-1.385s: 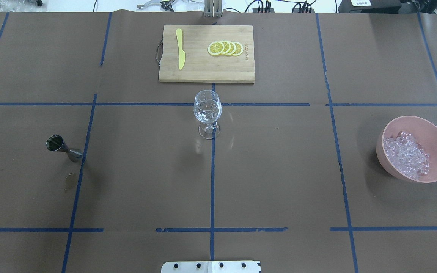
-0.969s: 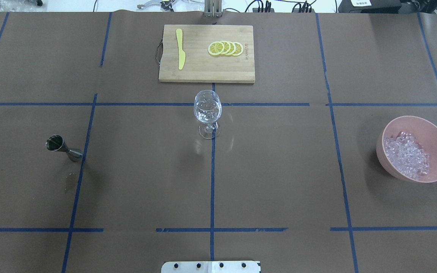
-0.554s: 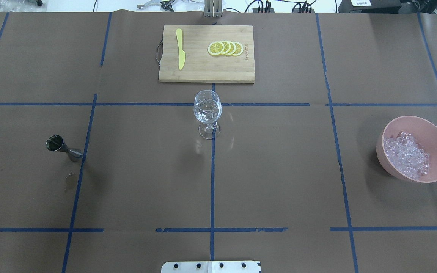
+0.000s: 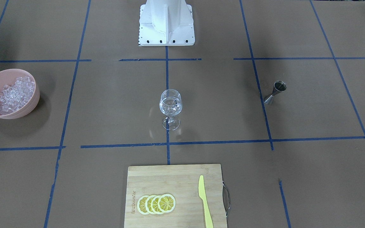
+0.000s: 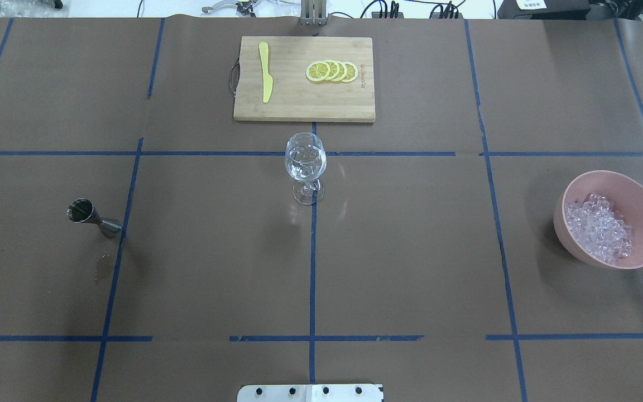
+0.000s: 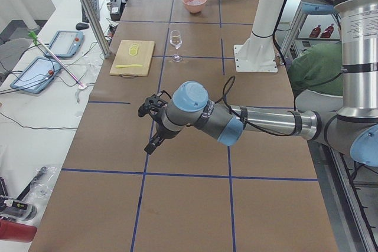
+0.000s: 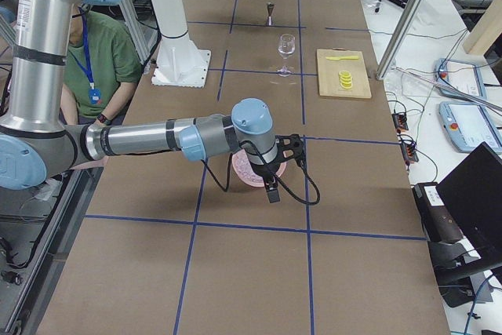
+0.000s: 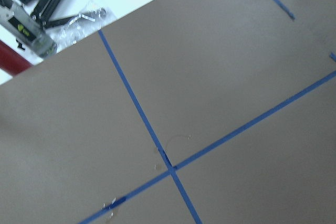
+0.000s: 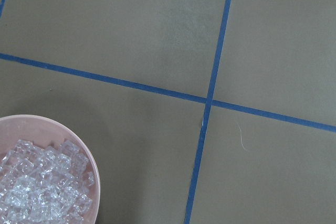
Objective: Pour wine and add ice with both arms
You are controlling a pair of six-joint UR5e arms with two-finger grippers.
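A clear wine glass [image 5: 305, 162] stands upright at the table's middle, also in the front view [image 4: 170, 104]; whether it holds wine is hard to tell. The ice [image 5: 598, 226] lies in a pink bowl [image 5: 642, 192] at the right, also in the right wrist view [image 9: 37, 187]. A steel jigger [image 5: 82, 212] stands at the left. My left gripper [image 6: 152, 144] shows only in the exterior left view, above the table's left end; open or shut, I cannot tell. My right gripper [image 7: 271, 191] shows only in the exterior right view, beside the bowl [image 7: 247, 172]; its state I cannot tell.
A wooden cutting board [image 5: 299, 106] with a yellow knife [image 5: 265, 72] and lemon slices [image 5: 332, 71] lies beyond the glass. The white pedestal base [image 4: 166, 28] stands at the robot's side. A person in green [image 7: 102, 52] sits behind the robot.
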